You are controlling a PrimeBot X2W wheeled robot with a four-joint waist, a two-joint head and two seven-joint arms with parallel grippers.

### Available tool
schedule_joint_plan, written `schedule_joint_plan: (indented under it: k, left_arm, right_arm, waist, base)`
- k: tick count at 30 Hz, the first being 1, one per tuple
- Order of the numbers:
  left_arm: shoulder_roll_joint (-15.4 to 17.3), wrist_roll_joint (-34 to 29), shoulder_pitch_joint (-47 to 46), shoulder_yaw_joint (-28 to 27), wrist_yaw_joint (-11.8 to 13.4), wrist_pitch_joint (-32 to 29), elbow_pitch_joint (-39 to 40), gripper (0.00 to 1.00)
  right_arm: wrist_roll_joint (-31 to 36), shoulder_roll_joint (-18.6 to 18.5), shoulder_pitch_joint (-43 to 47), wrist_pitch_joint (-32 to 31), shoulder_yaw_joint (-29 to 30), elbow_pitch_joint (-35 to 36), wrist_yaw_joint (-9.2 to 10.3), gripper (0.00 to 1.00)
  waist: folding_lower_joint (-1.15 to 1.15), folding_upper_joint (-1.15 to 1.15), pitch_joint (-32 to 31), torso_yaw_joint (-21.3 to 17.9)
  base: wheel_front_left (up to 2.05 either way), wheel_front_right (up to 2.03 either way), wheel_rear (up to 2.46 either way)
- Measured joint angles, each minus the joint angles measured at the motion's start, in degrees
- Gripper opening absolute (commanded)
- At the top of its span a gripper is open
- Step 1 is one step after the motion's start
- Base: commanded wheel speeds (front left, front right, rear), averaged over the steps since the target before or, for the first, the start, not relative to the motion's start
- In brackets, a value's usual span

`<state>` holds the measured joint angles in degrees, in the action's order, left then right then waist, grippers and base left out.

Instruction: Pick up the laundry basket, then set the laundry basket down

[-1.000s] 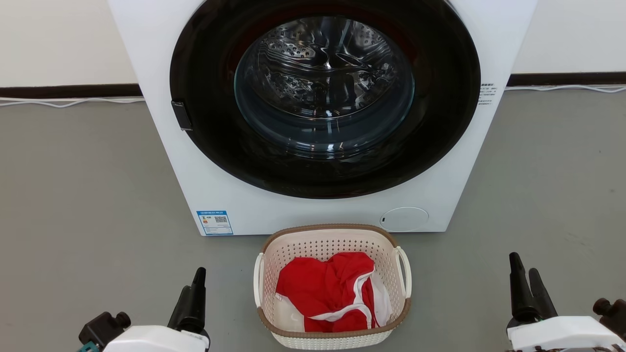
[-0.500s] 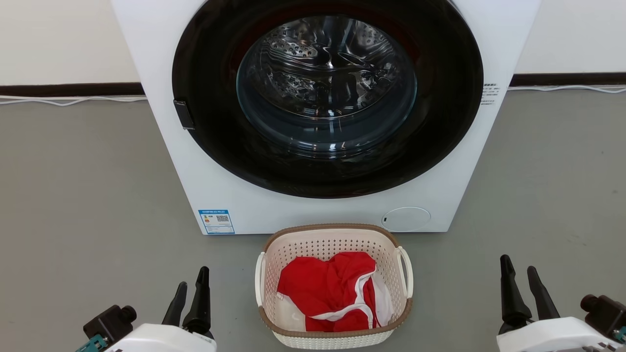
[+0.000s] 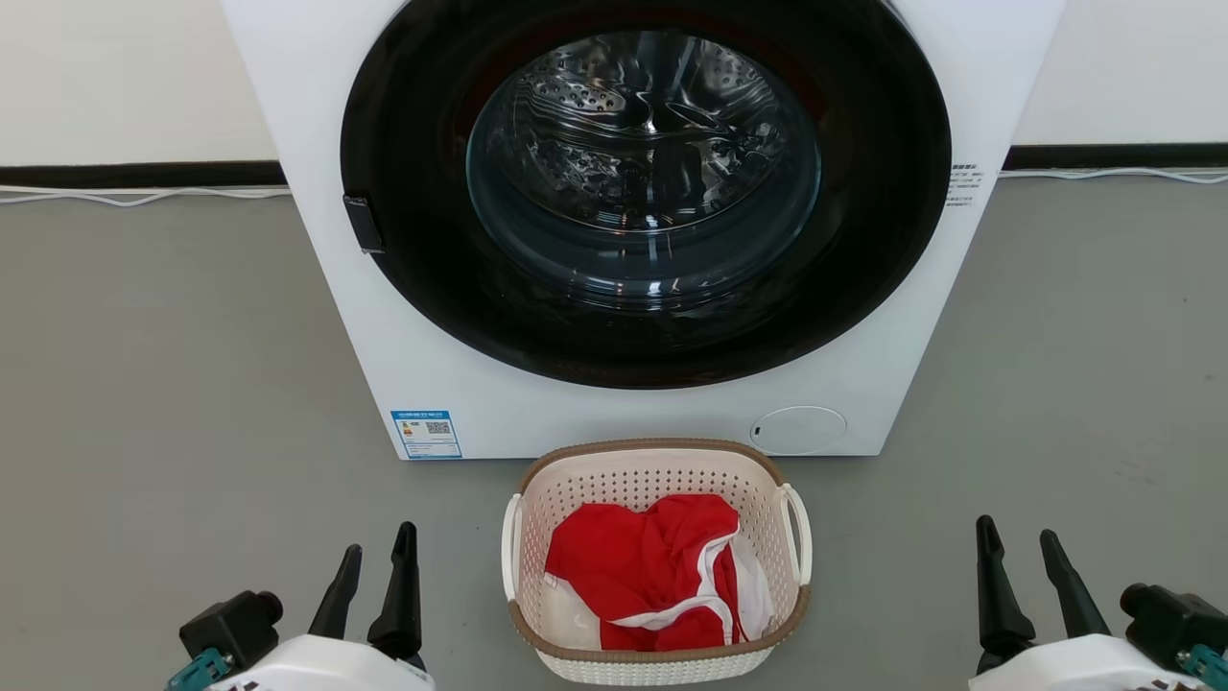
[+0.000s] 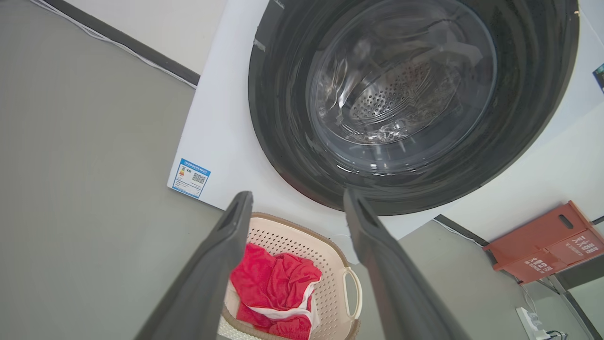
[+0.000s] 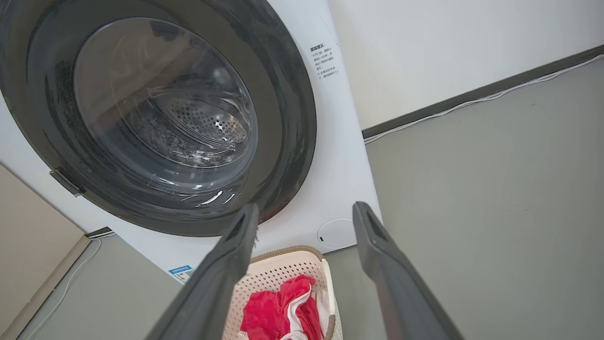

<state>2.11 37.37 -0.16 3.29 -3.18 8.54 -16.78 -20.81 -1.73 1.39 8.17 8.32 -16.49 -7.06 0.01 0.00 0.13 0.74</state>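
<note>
Two pincers flank the laundry basket [image 3: 638,477], neither touching it. The left pincer [image 3: 380,539] sits near its left side with fingers fully open; the right pincer [image 3: 1015,528] stands well apart on the other side, fingers parted just as wide. Both hold nothing. The basket rests on the grey floor [image 3: 173,384] just in front of the washing machine [image 3: 460,384], with a crumpled red garment [image 3: 643,566] inside.

It looks light to me — thin perforated plastic and one soft bit of cloth — though the walls may flex if squeezed. The brown rim [image 3: 652,447] seems the stiffest part. The white loop handles [image 3: 799,533] at each side are the natural places to take hold. A pincer on each would probably keep it level; a one-sided lift would likely tip it.
</note>
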Motion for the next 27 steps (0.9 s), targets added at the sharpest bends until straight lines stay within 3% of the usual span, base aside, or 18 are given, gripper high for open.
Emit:
schedule_joint_plan:
  k: [27]
  left_arm:
    - [0.18,-18.33,0.01,0.3,0.14,4.52,-0.43,1.0]
  right_arm:
    - [21.72,-0.12,-0.02,4.59,1.38,-1.4,-0.02,1.0]
  waist:
    - [0.0,0.0,0.02,0.19]
  base:
    - [0.0,0.0,0.0]
